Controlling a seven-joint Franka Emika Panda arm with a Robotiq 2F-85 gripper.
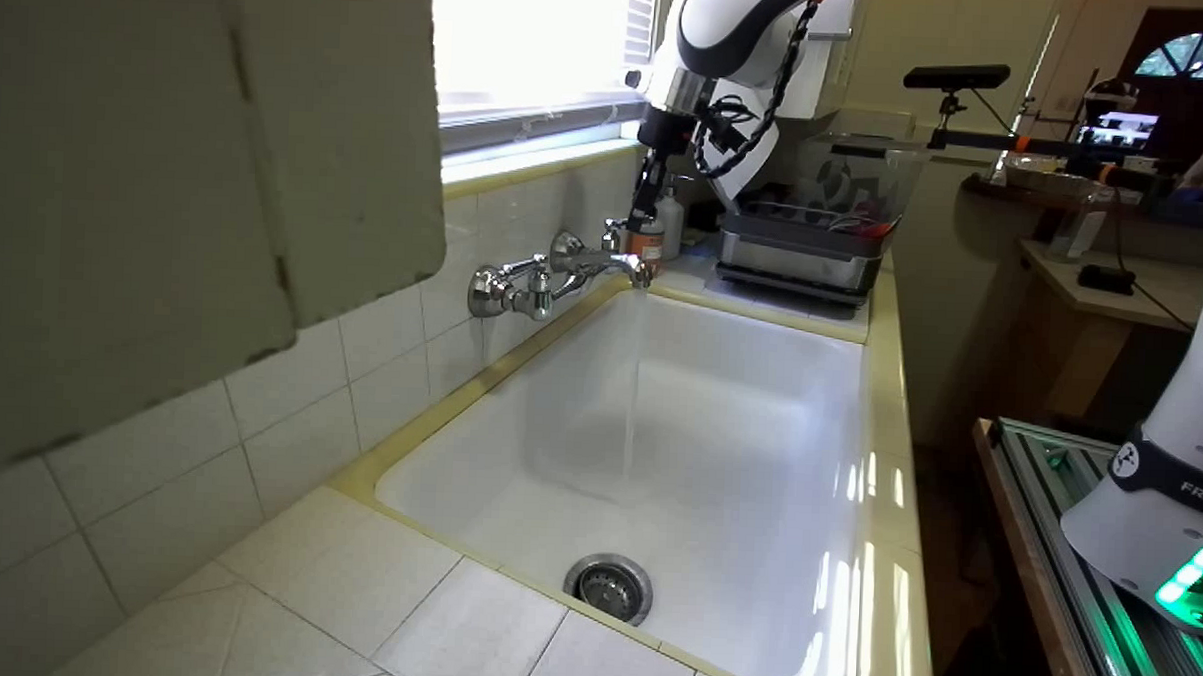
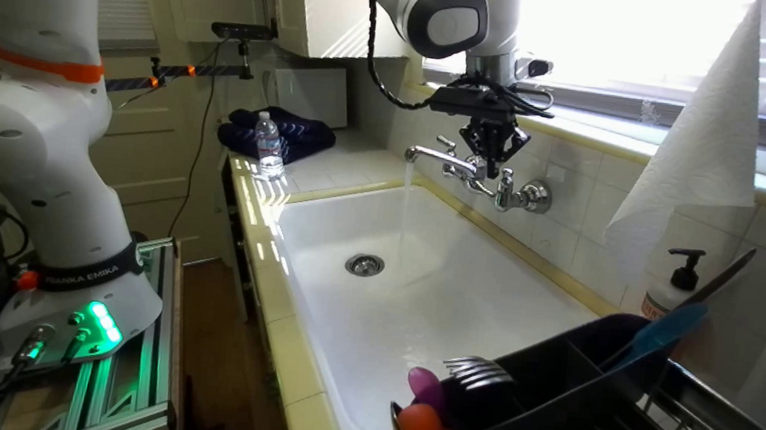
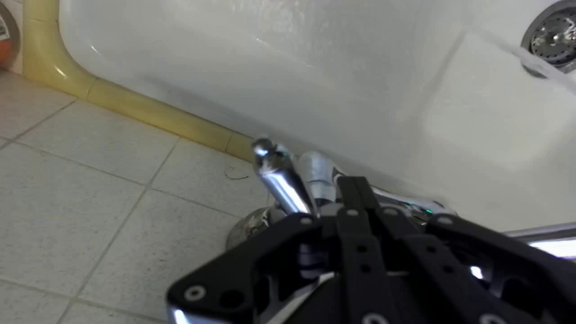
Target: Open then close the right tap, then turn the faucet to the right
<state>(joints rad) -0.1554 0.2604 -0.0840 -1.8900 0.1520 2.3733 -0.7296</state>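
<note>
Running faucet [image 2: 443, 158], water [image 2: 406, 199] in sink [image 2: 356, 333]

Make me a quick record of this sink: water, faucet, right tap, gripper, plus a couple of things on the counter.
Water: running into the white sink
Faucet: chrome, its end over the sink
Gripper: closed, nothing seen in its grip
Right tap: chrome handle beside the gripper; contact unclear
Which tap is on: unclear
On the counter: dish rack, water bottle

The window [image 1: 531, 50] glares white (detail blown out).
</note>
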